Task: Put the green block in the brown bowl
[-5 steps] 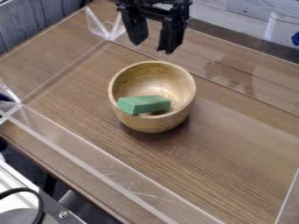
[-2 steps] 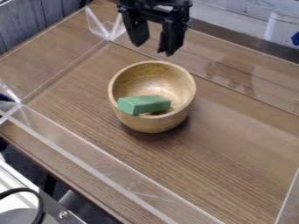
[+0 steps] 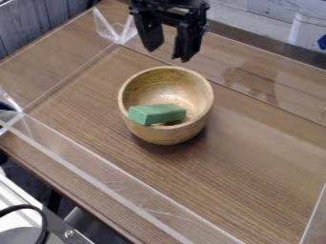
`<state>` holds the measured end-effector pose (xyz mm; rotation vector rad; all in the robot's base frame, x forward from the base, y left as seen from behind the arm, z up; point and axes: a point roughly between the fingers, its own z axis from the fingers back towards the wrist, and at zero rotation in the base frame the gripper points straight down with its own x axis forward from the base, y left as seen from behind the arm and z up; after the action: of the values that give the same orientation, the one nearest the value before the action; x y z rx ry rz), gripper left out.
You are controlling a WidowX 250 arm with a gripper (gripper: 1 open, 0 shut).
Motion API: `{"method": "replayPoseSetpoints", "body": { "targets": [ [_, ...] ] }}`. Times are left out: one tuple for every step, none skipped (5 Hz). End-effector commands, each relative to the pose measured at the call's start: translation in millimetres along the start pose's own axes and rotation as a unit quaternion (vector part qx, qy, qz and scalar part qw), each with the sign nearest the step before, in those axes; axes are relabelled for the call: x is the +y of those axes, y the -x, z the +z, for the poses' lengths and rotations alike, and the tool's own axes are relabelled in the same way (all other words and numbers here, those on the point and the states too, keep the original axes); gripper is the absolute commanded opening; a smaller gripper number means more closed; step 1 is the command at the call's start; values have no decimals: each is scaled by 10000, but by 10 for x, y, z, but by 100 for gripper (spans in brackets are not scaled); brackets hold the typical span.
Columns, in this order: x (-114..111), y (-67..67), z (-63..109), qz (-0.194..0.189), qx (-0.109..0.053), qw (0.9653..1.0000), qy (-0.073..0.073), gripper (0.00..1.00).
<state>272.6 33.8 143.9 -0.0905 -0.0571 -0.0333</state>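
The green block (image 3: 156, 114) lies tilted inside the brown bowl (image 3: 192, 88), toward its near left side. The bowl stands on the wooden table near the middle of the view. My gripper (image 3: 170, 40) hangs above and behind the bowl's far rim, pointing down. Its two black fingers (image 3: 151, 35) stand apart with nothing between them, so it is open. It touches neither the bowl nor the block.
Clear plastic walls (image 3: 76, 157) fence the wooden tabletop (image 3: 254, 152) on the near, left and right sides. A dark edge and cables show at the bottom left corner.
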Motion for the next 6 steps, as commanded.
{"method": "replayPoseSetpoints", "body": {
  "targets": [
    [-4,-40,110,-54,-252,9997,-37,100],
    [-1,-52,96,-72,-260,9996,-30,100],
    [-1,-66,87,-95,-270,9996,-16,100],
    [1,-77,77,-108,-274,9996,-4,100],
    [2,-87,72,-128,-280,9995,1,100],
    [2,-98,67,-147,-285,9995,9,100]
  ]
}}
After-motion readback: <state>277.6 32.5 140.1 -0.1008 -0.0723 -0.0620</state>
